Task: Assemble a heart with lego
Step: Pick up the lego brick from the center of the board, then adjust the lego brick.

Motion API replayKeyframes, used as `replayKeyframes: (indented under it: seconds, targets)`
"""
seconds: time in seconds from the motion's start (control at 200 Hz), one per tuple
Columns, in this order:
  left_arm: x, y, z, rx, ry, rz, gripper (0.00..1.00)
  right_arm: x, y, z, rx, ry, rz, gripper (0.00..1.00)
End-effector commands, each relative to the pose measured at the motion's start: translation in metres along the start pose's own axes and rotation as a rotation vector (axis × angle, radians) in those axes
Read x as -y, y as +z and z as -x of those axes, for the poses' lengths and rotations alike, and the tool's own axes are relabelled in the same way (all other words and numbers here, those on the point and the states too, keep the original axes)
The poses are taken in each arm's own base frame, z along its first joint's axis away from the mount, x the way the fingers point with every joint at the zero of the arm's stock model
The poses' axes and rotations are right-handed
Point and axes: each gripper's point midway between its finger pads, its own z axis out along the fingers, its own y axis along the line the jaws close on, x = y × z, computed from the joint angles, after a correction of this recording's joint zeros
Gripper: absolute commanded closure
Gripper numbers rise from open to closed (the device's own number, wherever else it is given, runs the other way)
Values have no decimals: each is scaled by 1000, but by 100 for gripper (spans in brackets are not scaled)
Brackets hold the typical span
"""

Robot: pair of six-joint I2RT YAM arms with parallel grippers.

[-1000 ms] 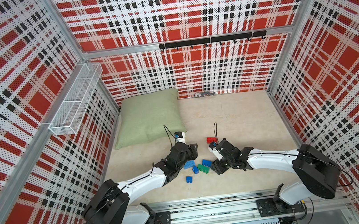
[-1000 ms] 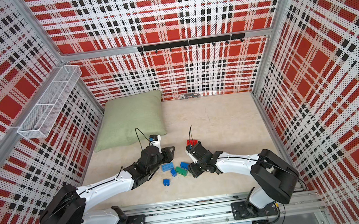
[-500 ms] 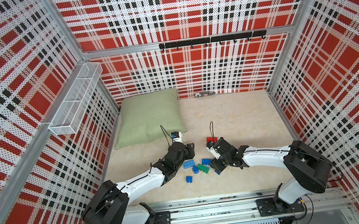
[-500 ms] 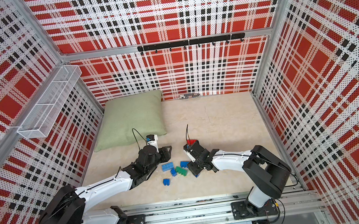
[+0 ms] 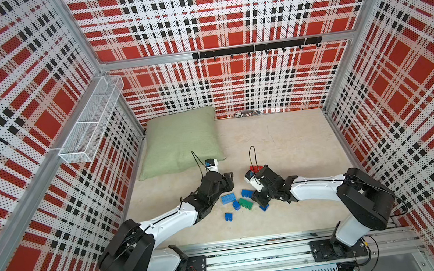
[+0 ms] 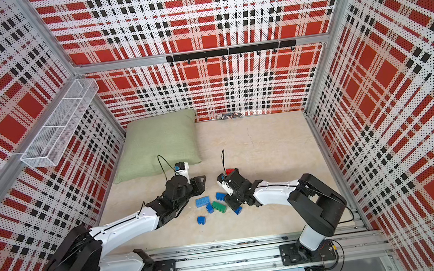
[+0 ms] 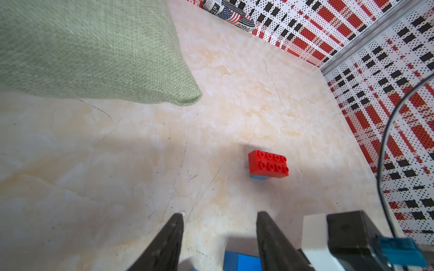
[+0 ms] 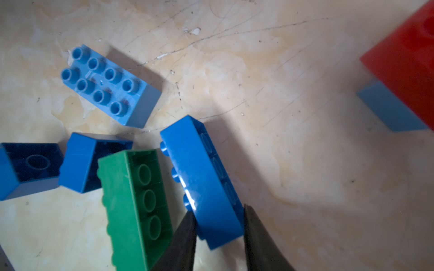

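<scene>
The walls (image 5: 223, 14) are red-black-white plaid, pillow (image 5: 182, 140) sage, bricks (image 8: 136, 199) red, green, blue.

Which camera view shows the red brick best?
The left wrist view: the red brick is whole and sharp, studs up, stacked on a light blue brick. The right wrist view shows only a blurred, cut-off corner. In both top views it is tiny, partly behind the right arm.

arms (image 5: 170, 220): white shells, black joints | cables (image 7: 380, 173): thin, black loops

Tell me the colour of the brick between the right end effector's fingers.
Blue. The brick shows best in the right wrist view, lying on its side.
</scene>
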Motion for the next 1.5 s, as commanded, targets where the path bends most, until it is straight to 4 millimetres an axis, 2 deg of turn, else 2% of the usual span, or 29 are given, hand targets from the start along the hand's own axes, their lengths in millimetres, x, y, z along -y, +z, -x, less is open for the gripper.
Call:
replayKeyframes:
  seconds: [0.0,0.12,0.311,0.521,0.631,0.736,0.812,0.892,0.997,1.082,1.262,1.493]
  targets:
    - [6,-6,8,22,17,-50,44,-5,-12,18,67,14,52,76]
    - [14,-14,16,36,32,-124,43,-5,-31,34,127,85,147,77]
    - [38,-28,26,57,92,-286,41,4,-66,52,205,201,282,79]
    - [79,-51,40,87,109,-593,34,13,-101,61,237,359,503,78]
    - [101,-56,31,30,170,-718,33,12,-117,65,255,393,586,78]
    - [104,-44,25,6,189,-721,31,12,-128,69,268,408,635,77]
    - [104,-31,20,-27,189,-723,31,9,-133,70,268,417,670,76]
    - [114,-23,15,-69,192,-765,32,5,-138,72,263,418,695,76]
    - [138,-25,9,-97,222,-854,34,7,-139,72,255,420,682,76]
    - [149,-27,2,-120,250,-900,37,7,-139,72,253,426,683,75]
    - [149,-22,-6,-167,228,-913,49,8,-140,74,262,422,681,75]
    - [149,-25,-3,-168,213,-919,64,12,-134,72,252,436,658,75]
